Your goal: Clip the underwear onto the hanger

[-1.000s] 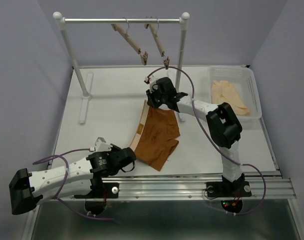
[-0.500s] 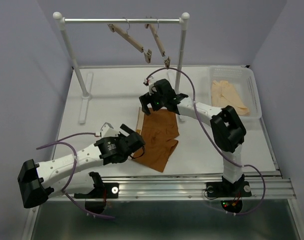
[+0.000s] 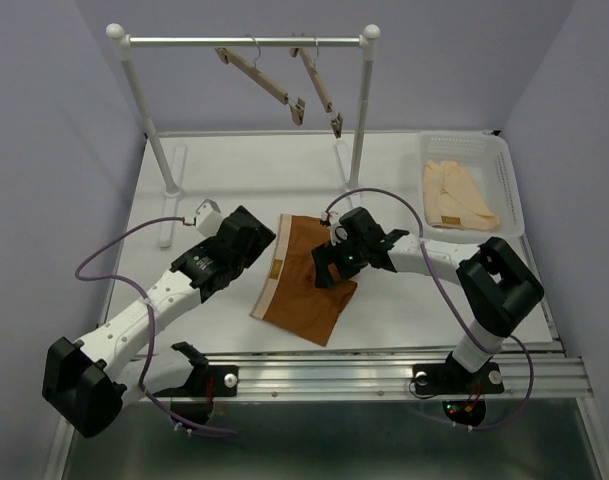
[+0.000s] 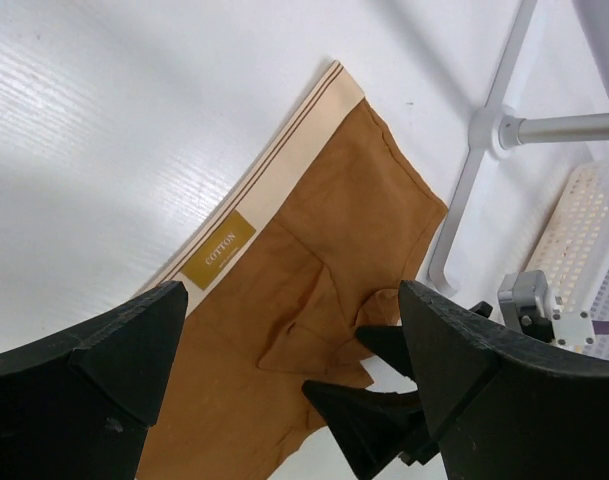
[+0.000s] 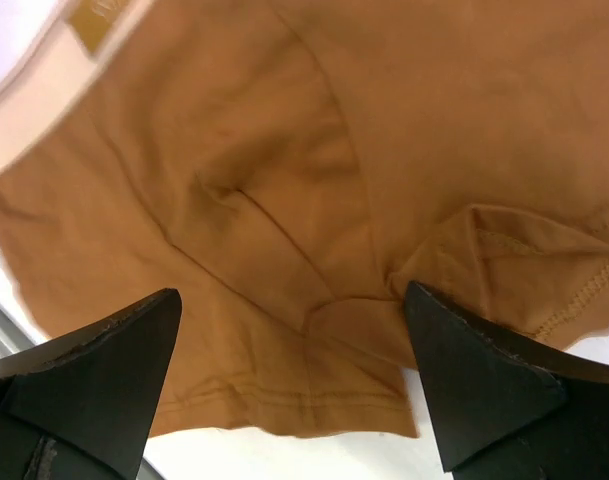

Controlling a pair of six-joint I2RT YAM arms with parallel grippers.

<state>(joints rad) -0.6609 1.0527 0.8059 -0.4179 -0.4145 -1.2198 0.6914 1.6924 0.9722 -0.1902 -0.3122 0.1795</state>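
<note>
Rust-brown soft cloth underwear with a pale striped waistband lies rumpled, both arms' jaws spread open

L arm stretches from near-left base diagonally toward centre, wrist raised. Left end effector has jaws spread wide. R arm rises from near-right base, elbow bent at right, forearm pointing left. Right end effector likewise gapes, tilted down toward near-left.
</note>
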